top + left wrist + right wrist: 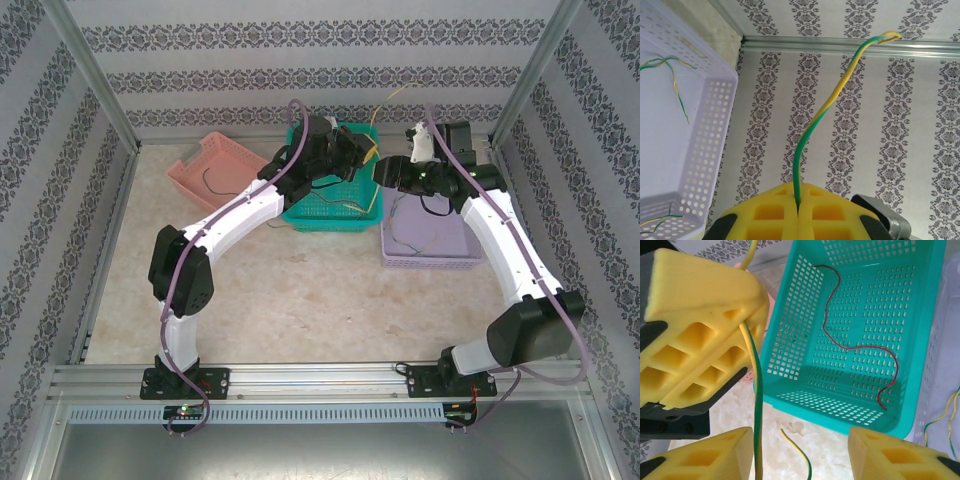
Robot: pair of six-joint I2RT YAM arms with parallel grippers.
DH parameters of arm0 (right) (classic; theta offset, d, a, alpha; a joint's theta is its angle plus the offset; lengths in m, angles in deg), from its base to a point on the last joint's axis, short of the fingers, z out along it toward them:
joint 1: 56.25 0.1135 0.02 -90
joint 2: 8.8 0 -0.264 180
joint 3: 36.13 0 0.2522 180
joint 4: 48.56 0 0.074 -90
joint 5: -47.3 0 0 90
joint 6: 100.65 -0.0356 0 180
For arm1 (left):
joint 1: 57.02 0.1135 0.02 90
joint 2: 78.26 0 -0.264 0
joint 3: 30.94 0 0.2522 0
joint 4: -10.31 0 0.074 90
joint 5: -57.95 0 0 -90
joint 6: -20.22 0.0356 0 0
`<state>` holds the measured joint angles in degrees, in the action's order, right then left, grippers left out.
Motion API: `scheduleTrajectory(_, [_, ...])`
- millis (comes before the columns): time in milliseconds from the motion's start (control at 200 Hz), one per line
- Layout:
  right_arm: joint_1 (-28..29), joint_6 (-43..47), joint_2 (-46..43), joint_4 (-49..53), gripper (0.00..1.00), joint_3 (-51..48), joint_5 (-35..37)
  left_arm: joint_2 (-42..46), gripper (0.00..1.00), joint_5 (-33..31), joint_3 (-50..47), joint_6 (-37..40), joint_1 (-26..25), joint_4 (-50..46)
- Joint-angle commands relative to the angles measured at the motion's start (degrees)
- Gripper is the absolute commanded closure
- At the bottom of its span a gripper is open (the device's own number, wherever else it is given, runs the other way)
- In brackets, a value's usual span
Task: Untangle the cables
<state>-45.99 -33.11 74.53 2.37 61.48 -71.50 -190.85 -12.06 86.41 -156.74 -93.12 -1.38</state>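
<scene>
My left gripper (798, 205) is shut on a green-and-yellow cable (812, 125), which rises from its yellow pads and curls over at the top. In the right wrist view the same cable (758, 405) hangs down from the left gripper's pads (700, 330) and passes just inside the left fingertip (710, 455) of my right gripper (800, 460), which stands open around it. A red cable (855, 346) lies in the teal basket (805, 405). From above, both grippers (362, 152) (385, 172) meet over the teal basket's right edge, with the cable (385, 105) sticking up.
The free lower end of the held green-yellow cable hangs in the air. The purple basket (430, 258) on the right holds more green-yellow wires (675, 85). A pink basket (192, 172) at the back left holds a dark wire (215, 182). Patterned walls enclose the table.
</scene>
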Motion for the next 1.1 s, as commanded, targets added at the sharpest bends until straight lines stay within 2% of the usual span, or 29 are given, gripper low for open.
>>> scheduleTrajectory(0, [0.1, -0.1, 0.6, -3.1, 0.59, 2.3, -1.4, -0.9, 1.0, 1.7, 2.0, 0.9, -1.0, -1.1])
scheduleTrajectory(55, [0.1, 0.2, 1.0, -2.9, 0.71, 2.4, -0.6, -1.0, 1.0, 1.9, 2.1, 0.7, -1.2, -1.0])
scheduleTrajectory(145, [0.1, 2.8, 0.5, -0.5, 0.99, 2.7, 2.3, -1.4, 1.0, 2.1, 2.1, 0.6, -1.3, -0.9])
scheduleTrajectory(195, [0.1, 4.3, -0.3, 1.1, 1.0, 2.4, 4.5, -1.4, 1.0, 1.9, 2.2, 0.7, -1.3, -1.0])
scheduleTrajectory(240, [-0.1, 5.4, -1.6, 2.4, 1.0, 1.6, 6.2, -1.4, 0.84, 1.6, 2.5, 0.9, -1.3, -1.2])
scheduleTrajectory(295, [-0.8, 6.4, -3.2, 3.8, 1.0, 0.0, 7.5, -1.5, 0.52, 0.8, 3.6, 1.8, -1.3, -2.3])
scheduleTrajectory(320, [-1.4, 6.7, -4.0, 4.2, 1.0, -0.9, 7.4, -1.4, 0.41, 0.5, 4.4, 2.5, -1.2, -3.3])
scheduleTrajectory(390, [-3.3, 6.8, -6.1, 4.5, 1.0, -4.3, 7.2, -1.5, 0.27, -0.6, 7.9, 5.5, -1.1, -8.0])
scheduleTrajectory(435, [-4.6, 6.9, -7.4, 4.4, 1.0, -6.2, 7.2, -1.2, 0.22, -1.0, 9.7, 7.3, -0.9, -11.0])
scheduleTrajectory(625, [-9.4, 6.9, -8.5, 4.5, 1.0, -12.0, 8.5, 2.3, 0.15, -4.6, 10.8, 12.6, 0.4, -20.9])
scheduleTrajectory(789, [-12.1, 6.1, -3.9, 5.2, 1.0, -12.4, 7.5, 6.4, 0.14, -7.8, 9.3, 18.2, 1.4, -27.7])
scheduleTrajectory(924, [-12.5, 6.2, 2.9, 8.9, 1.0, -9.6, 8.1, 10.9, 0.16, -8.4, 3.2, 18.9, 1.6, -27.2])
scheduleTrajectory(1099, [-12.7, 5.5, 8.2, 5.1, 1.0, -10.0, 9.4, 17.3, 0.19, -10.0, -5.9, 19.1, 1.5, -24.6])
